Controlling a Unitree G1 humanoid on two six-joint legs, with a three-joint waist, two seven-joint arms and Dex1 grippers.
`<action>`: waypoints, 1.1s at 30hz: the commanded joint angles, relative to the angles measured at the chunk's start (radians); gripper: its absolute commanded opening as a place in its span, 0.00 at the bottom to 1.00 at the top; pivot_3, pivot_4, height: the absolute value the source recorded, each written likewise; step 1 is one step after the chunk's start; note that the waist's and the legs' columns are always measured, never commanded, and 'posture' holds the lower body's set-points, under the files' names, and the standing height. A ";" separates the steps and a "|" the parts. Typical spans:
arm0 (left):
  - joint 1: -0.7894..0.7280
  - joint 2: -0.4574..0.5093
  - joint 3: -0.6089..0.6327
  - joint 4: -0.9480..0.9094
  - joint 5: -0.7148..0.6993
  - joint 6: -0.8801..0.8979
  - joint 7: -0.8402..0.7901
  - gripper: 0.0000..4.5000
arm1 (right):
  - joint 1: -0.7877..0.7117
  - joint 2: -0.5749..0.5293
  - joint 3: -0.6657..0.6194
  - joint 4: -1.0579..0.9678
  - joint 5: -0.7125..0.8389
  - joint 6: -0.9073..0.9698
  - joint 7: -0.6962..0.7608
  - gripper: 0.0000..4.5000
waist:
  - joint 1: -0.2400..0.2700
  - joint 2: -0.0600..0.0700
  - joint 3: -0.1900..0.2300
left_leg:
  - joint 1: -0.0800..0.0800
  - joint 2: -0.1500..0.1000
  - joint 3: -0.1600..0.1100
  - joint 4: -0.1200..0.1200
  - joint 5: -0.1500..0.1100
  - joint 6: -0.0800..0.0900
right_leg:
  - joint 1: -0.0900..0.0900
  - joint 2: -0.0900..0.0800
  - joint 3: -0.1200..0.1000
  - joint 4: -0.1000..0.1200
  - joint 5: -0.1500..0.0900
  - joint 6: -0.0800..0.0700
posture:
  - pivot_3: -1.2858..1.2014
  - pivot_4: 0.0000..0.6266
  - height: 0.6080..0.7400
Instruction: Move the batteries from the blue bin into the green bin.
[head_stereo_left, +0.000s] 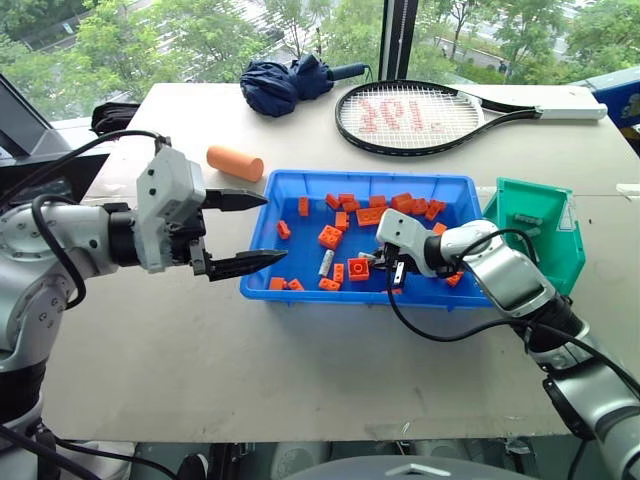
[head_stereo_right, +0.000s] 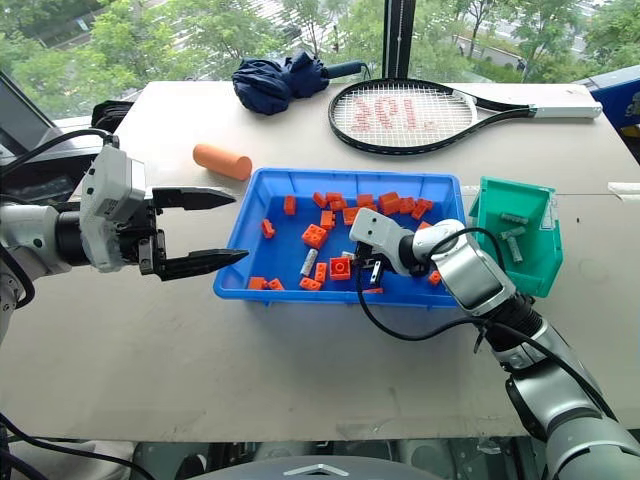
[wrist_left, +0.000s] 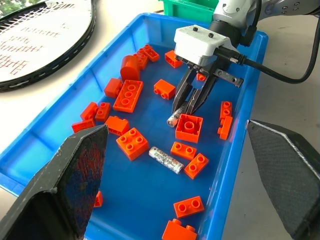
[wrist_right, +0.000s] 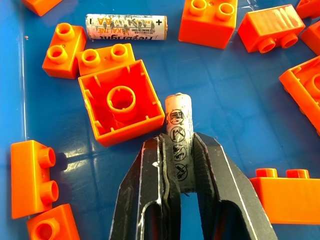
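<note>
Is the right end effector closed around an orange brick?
No, the right end effector is closed on a battery lying beside an upturned orange brick.

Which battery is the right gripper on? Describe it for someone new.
Inside the blue bin, near its front rim, the right gripper is shut on a silver battery lying against an upside-down hollow orange brick. The other loose battery lies free, untouched.

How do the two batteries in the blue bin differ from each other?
One battery is pinched between the right gripper fingers, beside an upturned orange brick; the other battery lies free, ungripped. The gripped one shows printed symbols; the free one shows lettering and a plus sign. Both are silver-grey cylinders on the blue bin floor.
</note>
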 joint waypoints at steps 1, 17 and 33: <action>-0.017 0.009 0.010 -0.003 -0.004 -0.011 -0.003 1.00 | -0.006 -0.024 -0.040 -0.039 0.009 0.026 -0.007 0.01 | 0.000 0.000 0.000 | 0.000 0.000 0.000 0.000 0.000 0.000 | 0.000 0.000 0.000 0.000 0.000 0.000 | 0.52 0.24 1.00; -0.189 -0.091 -0.162 -0.054 -0.082 0.025 -0.002 1.00 | 0.079 -0.337 -0.582 -0.393 0.232 0.394 -0.044 0.01 | 0.013 0.000 0.000 | -0.002 -0.001 -0.001 0.000 -0.001 0.001 | 0.000 -0.001 -0.001 -0.001 0.000 0.000 | 0.52 0.24 1.00; -0.343 -0.210 -0.297 0.027 -0.021 -0.010 -0.053 1.00 | 0.319 -0.493 -0.806 -0.275 0.262 0.339 -0.150 0.31 | 0.000 0.001 0.001 | 0.001 0.000 0.003 0.001 -0.001 0.002 | 0.000 0.001 0.004 0.001 0.000 0.000 | 0.52 0.24 1.00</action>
